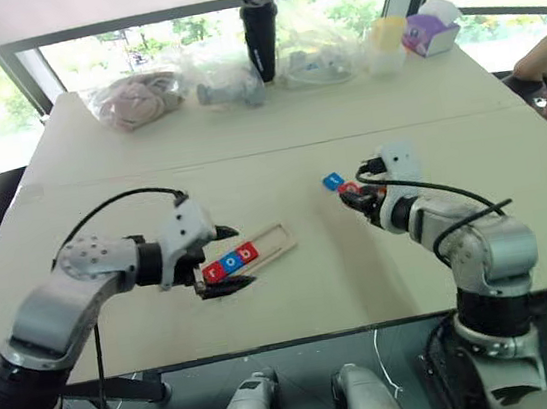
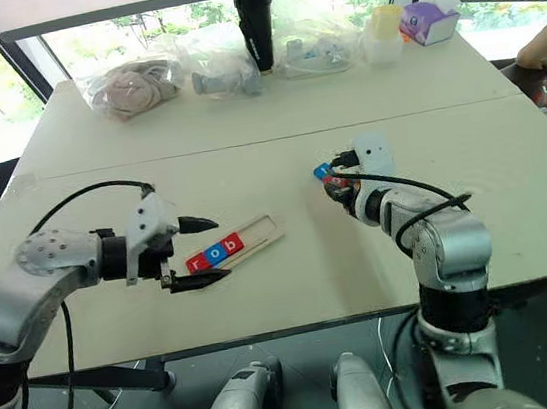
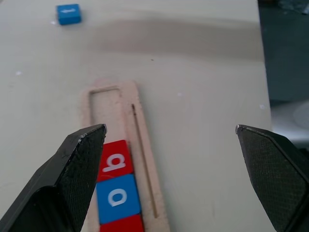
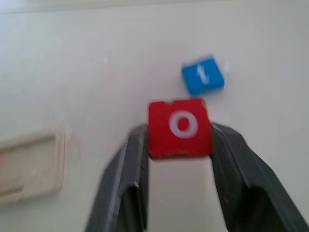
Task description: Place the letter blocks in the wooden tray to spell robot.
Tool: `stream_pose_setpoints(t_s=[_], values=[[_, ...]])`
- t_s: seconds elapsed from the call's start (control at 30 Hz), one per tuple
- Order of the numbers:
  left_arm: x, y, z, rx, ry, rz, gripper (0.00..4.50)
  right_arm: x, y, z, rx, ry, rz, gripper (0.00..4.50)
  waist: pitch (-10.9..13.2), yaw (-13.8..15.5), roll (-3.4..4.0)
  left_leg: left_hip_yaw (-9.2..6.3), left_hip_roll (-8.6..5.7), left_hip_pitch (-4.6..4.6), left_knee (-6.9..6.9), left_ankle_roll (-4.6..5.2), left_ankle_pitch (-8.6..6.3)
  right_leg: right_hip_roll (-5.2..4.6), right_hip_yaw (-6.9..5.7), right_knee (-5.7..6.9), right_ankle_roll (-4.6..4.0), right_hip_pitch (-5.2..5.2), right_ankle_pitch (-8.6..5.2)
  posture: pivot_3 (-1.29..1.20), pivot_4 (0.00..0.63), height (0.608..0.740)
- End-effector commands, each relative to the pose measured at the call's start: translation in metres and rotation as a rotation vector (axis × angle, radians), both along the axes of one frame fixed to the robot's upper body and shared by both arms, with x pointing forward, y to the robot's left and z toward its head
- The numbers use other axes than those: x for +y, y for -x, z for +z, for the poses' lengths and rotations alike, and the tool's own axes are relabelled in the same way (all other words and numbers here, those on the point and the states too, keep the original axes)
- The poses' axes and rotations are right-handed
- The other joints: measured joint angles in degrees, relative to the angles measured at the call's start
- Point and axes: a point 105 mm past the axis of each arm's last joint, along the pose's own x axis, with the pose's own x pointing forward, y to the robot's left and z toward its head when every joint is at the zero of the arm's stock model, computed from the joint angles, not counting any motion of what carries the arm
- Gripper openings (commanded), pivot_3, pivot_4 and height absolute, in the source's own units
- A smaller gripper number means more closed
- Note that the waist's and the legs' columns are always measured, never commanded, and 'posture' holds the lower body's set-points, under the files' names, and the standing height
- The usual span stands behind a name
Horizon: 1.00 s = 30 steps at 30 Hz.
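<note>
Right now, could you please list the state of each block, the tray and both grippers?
Wooden tray: three slots filled, two empty.
Blocks r, o, b: seated in tray.
Red o block: clamped in right gripper.
Blue t block: loose on table.
Left gripper: open, above tray.

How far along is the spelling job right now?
Three letter blocks, r, o and b, already sit in the wooden tray, leaving two slots free. The right gripper is shut on the red o block, so that piece is in hand. The blue t block lies on the table, waiting. The left gripper hangs open over the tray.
</note>
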Motion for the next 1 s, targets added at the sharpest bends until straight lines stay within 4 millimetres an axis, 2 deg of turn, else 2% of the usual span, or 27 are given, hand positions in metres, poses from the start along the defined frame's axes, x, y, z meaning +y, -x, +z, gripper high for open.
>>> stream_pose_setpoints(t_s=[0.03,0.13,0.27,0.4,0.47,0.5,0.6,0.63,0.73,0.8,0.9,1.0], values=[[-0.003,-0.003,0.007,-0.040,0.004,-0.026,4.50,0.011,0.018,0.001,-0.024,0.055,-0.009,1.16,0.00,0.01,0.00,0.00,0.00,-0.01,-0.01,0.00,0.00,-0.01,0.00,-0.01,-0.04,-0.04,-0.02,0.00,0.150,0.740],[-0.005,-0.002,0.006,-0.037,0.009,-0.043,4.50,0.017,0.026,-0.008,-0.009,0.073,-0.026,1.16,0.00,-0.07,0.00,0.02,-0.02,-0.02,0.00,-0.01,-0.01,-0.04,0.00,-0.10,-0.06,-0.04,-0.03,0.00,0.150,0.740],[-0.005,-0.003,0.006,-0.037,0.004,-0.054,4.50,0.008,0.027,-0.016,0.021,0.108,-0.082,1.16,0.00,-0.02,0.00,0.03,-0.03,-0.03,0.01,-0.01,-0.01,-0.05,0.00,-0.13,-0.05,-0.04,-0.03,0.00,0.150,0.740],[-0.005,-0.004,0.006,-0.040,0.002,-0.054,4.50,0.009,0.029,-0.023,0.044,0.119,-0.081,1.16,0.00,-0.05,0.00,0.03,-0.03,-0.03,0.00,-0.01,0.00,-0.04,-0.01,-0.12,-0.04,-0.04,-0.03,0.00,0.150,0.740],[-0.005,-0.004,0.006,-0.041,0.002,-0.052,4.50,0.010,0.029,-0.024,0.048,0.119,-0.078,2.20,0.00,-0.15,0.00,0.03,-0.03,-0.03,0.00,0.00,0.00,-0.03,-0.01,-0.11,-0.04,-0.05,-0.02,0.00,0.150,0.740],[-0.005,-0.004,0.006,-0.041,0.002,-0.051,4.50,0.010,0.029,-0.024,0.050,0.117,-0.078,2.55,0.00,-0.16,0.00,0.03,-0.02,-0.02,0.00,0.00,0.00,-0.03,0.00,-0.11,-0.04,-0.04,-0.02,0.00,0.150,0.740],[-0.001,-0.004,0.006,-0.040,-0.002,-0.038,4.50,0.012,0.030,-0.024,0.050,0.120,-0.048,4.18,0.00,-0.12,0.00,0.03,-0.02,-0.03,0.00,0.00,0.00,-0.02,-0.01,-0.10,-0.04,-0.04,-0.02,0.00,0.150,0.740],[0.001,-0.005,0.006,-0.040,-0.004,-0.032,4.50,0.014,0.031,-0.023,0.046,0.115,-0.012,4.44,0.00,-0.12,0.00,0.03,-0.02,-0.03,0.01,0.01,0.00,-0.02,-0.01,-0.11,-0.04,-0.04,-0.02,0.00,0.150,0.740],[0.007,-0.005,0.009,-0.039,-0.012,-0.021,4.50,0.006,0.031,-0.003,-0.046,0.221,0.137,4.44,0.02,-0.01,0.02,0.03,-0.03,-0.03,0.03,0.01,0.01,-0.03,-0.02,-0.12,-0.03,0.00,-0.02,0.00,0.150,0.740],[0.012,-0.005,0.011,-0.038,-0.020,-0.017,4.50,-0.008,0.025,0.012,-0.108,0.295,0.211,4.44,0.06,0.06,0.05,0.03,-0.05,-0.08,0.15,0.02,0.00,-0.06,-0.05,-0.15,-0.03,0.02,-0.03,0.00,0.150,0.740],[0.020,-0.007,0.012,-0.039,-0.047,-0.013,4.50,-0.028,0.018,0.035,-0.240,0.397,0.446,4.44,0.05,-0.05,0.02,0.04,-0.02,-0.05,0.19,0.03,-0.02,-0.07,-0.11,-0.34,-0.02,0.28,-0.04,0.00,0.150,0.740],[0.023,-0.006,0.013,-0.037,-0.060,-0.023,4.50,-0.049,0.021,0.034,-0.259,0.455,0.689,4.44,0.04,-0.06,0.00,-0.01,0.05,0.10,0.11,0.07,-0.06,-0.03,-0.27,-0.74,-0.01,0.77,-0.04,0.00,0.150,0.740]])
